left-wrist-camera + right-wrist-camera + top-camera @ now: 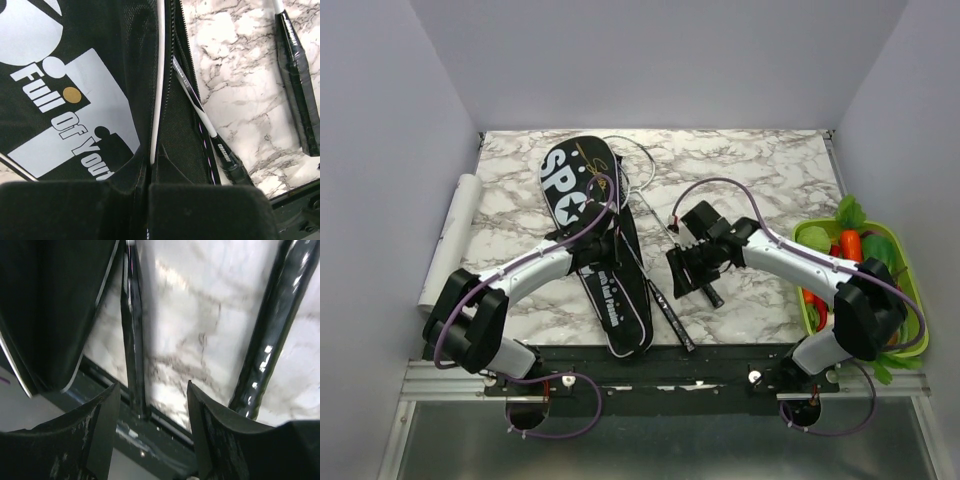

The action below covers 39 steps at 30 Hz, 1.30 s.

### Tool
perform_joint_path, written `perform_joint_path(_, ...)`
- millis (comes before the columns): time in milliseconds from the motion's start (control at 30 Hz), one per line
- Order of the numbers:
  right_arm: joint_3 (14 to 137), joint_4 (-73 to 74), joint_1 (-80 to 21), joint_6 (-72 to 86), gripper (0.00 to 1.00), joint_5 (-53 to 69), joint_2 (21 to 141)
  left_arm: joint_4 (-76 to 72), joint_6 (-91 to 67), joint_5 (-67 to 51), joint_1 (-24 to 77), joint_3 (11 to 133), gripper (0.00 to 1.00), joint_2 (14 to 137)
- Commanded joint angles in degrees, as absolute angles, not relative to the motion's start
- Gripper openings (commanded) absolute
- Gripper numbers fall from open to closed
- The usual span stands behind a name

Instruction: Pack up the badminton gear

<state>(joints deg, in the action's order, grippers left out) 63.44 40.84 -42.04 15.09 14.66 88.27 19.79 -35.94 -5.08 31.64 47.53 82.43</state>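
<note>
With left fingers [65, 210] clamping the racket bag [125, 50] and right fingers [90, 440] hanging apart over a racket handle [132, 340], you are risking shoving it off the worktop's [200, 315] near edge.

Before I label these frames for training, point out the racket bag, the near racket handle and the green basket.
racket bag [563, 188]: top external view, white lettering.
near racket handle [670, 318]: top external view, black grip.
green basket [810, 229]: top external view, rim.
</note>
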Motion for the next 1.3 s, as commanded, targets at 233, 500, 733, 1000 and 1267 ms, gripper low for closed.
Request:
perform_joint_path(233, 53.09, 38.77, -42.54, 16.70, 0.64, 25.13, 83.49, 19.95, -34.63, -1.67, 31.99, 51.06, 0.00, 84.37)
perform_joint_path(500, 51.68, 35.07, -44.12, 18.10, 0.63, 26.11, 86.74, 21.62, -34.28, -0.44, 31.99, 52.38, 0.00, 84.90)
perform_joint_path(733, 51.33, 32.26, -45.97, 19.77, 0.62, 25.32, 90.52, 22.59, -33.75, -0.35, 31.99, 53.09, 0.00, 84.64)
perform_joint_path(1000, 50.28, 30.42, -47.90, 21.35, 0.61, 23.29, 93.43, 22.76, -33.31, -0.44, 31.99, 53.35, 0.00, 84.55)
perform_joint_path(1267, 49.22, 28.74, -49.39, 23.03, 0.52, 22.24, 95.45, 23.11, -32.78, 0.97, 31.99, 53.09, 0.00, 84.11)
